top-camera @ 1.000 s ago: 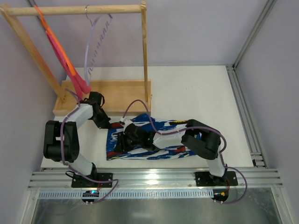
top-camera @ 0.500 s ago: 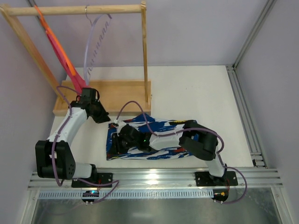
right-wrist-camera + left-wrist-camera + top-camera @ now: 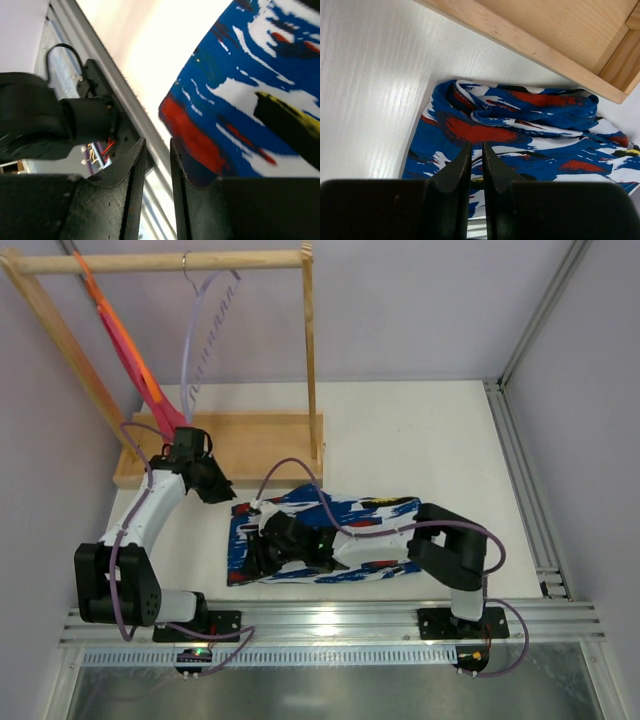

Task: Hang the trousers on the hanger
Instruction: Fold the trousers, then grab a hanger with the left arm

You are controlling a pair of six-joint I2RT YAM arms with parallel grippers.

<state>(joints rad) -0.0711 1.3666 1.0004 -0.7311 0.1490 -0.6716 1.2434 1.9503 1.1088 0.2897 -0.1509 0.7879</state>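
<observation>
Trousers (image 3: pixel 372 510) lie flat on the white bench (image 3: pixel 420 430), folded into a rough rectangle just in front of the wooden rack base (image 3: pixel 255 445). Print is busy: deep blue ground, white streaks, red patches, black strokes. In the left wrist view one end of the trousers (image 3: pixel 520 125) is rumpled into a rolled hem close to the base's wooden edge (image 3: pixel 530 47); from the right wrist the trousers (image 3: pixel 240 90) show a red patch near the edge, partly blurred. Hanger (image 3: pixel 213 332), thin pale lavender with a notched arm, hangs by its metal hook from the rack's top rail (image 3: pixel 130 261), well apart from the trousers. An orange hanger (image 3: pixel 110 315) with pink-red cloth (image 3: pixel 160 400) hangs to its left. Left gripper (image 3: pixel 225 495) (image 3: pixel 476 150) is at the trousers' far left corner, fingers almost together, nothing between them. Right gripper (image 3: pixel 262 548) (image 3: pixel 156 142) is low over the trousers' left end, fingers narrowly apart, only the bench's metal edge rail (image 3: pixel 125 115) seen through the gap.
</observation>
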